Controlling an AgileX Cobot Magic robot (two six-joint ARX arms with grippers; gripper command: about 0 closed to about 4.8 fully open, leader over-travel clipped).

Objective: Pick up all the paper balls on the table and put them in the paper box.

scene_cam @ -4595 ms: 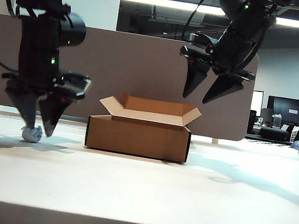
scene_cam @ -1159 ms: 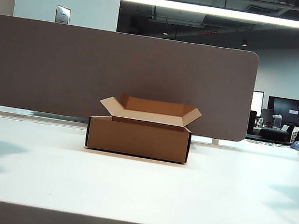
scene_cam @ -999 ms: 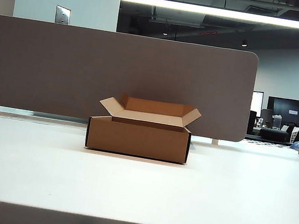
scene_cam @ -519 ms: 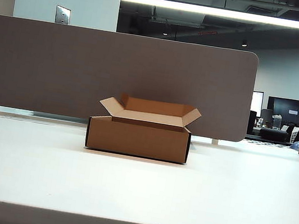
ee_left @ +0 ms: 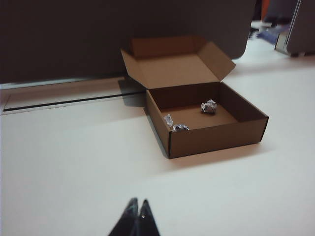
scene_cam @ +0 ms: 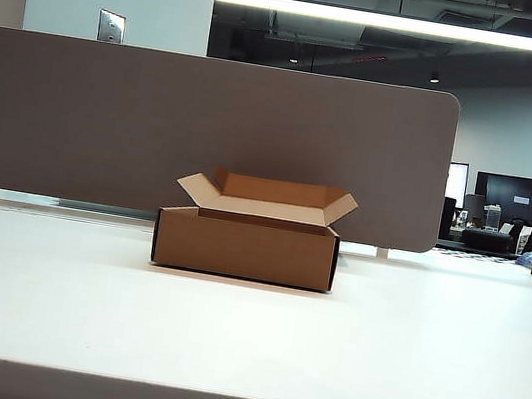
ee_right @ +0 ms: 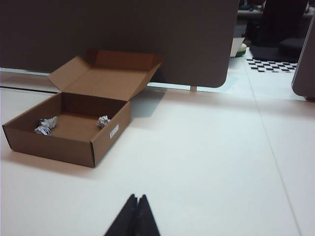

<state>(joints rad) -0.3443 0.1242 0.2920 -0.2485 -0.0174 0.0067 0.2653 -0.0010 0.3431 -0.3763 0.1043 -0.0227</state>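
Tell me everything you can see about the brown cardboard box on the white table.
The shallow rectangular brown cardboard box stands flat on the white table, in front of the grey partition panel. Its lid flap stands open at the back, with small side flaps spread outward. Inside lie crumpled white paper balls with dark print: one apart, the others close together by a wall. Nothing else touches the box; both hands are away from it.
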